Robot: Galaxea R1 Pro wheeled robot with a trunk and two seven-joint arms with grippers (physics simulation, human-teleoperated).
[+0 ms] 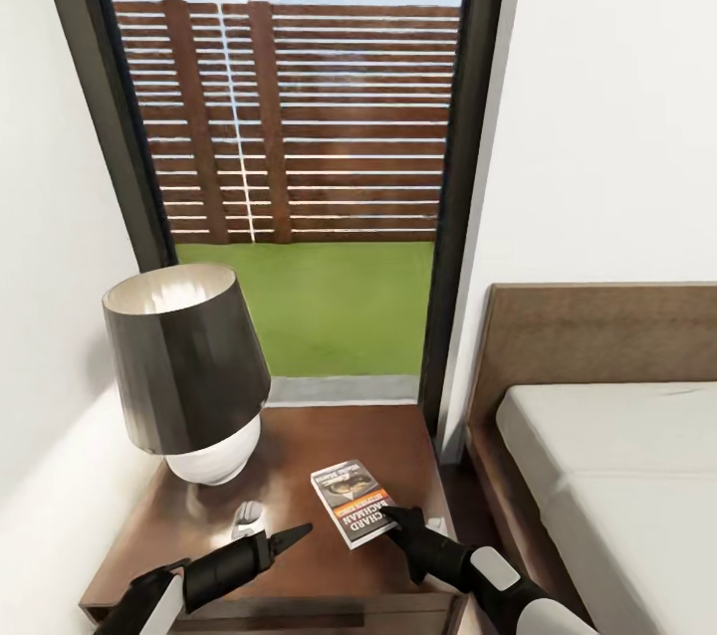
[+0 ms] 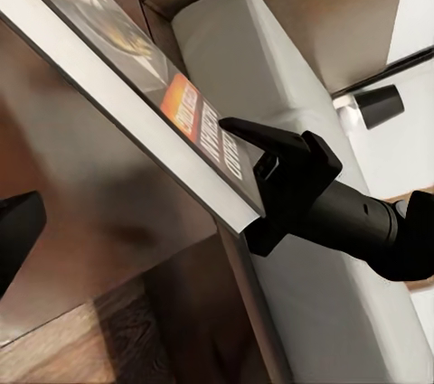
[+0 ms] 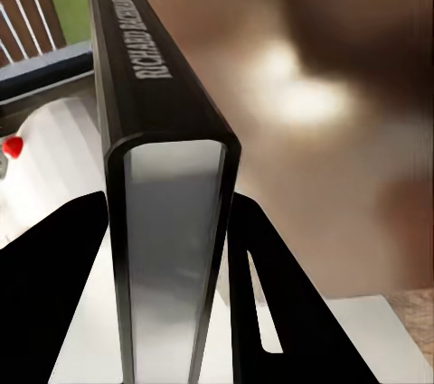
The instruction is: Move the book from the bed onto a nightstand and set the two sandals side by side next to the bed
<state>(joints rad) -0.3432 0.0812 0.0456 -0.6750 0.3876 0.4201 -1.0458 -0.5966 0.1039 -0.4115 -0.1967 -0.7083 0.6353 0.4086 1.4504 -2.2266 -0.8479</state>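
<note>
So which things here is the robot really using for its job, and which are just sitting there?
For the job:
- book, pinched in the right gripper
- nightstand, under the book
- bed, beside the nightstand

Just sitting there:
- lamp on the nightstand
- left gripper, holding nothing
- window with fence and grass outside

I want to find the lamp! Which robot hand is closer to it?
Left. The left gripper sits just in front of the lamp; the right gripper, jaws shut on the book, is farther off.

Grey-white, orange-banded book (image 1: 351, 503) on glossy dark-brown nightstand (image 1: 329, 436); black-shaded lamp (image 1: 184, 366).
</note>
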